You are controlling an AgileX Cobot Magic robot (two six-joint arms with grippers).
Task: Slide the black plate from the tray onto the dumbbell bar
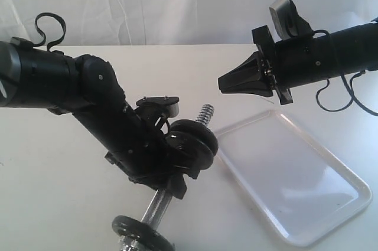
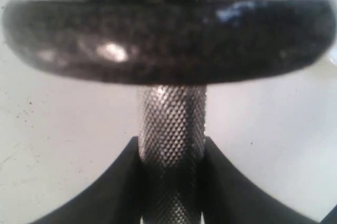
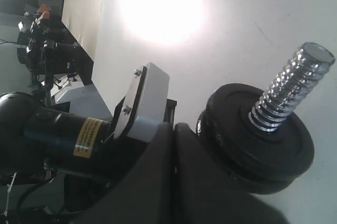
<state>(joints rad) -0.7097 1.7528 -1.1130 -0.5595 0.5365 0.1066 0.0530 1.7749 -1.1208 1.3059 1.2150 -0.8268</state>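
The dumbbell bar (image 1: 158, 202) lies tilted across the table, its threaded end (image 1: 204, 113) pointing up and back. My left gripper (image 2: 172, 150) is shut on the bar's knurled middle (image 2: 171, 124). Two black plates (image 1: 192, 143) sit stacked on the bar's upper part, just below the thread; another disc (image 1: 142, 231) sits at the lower end. The white tray (image 1: 307, 174) lies to the right with no disc in it. My right gripper (image 1: 223, 83) hovers above the tray's far corner, shut on nothing, its fingers (image 3: 200, 182) pressed together near the stacked plates (image 3: 258, 150).
The left arm (image 1: 100, 115) stretches from the left edge down to the bar. The right arm (image 1: 331, 50) comes in from the upper right. White cloth hangs behind the table.
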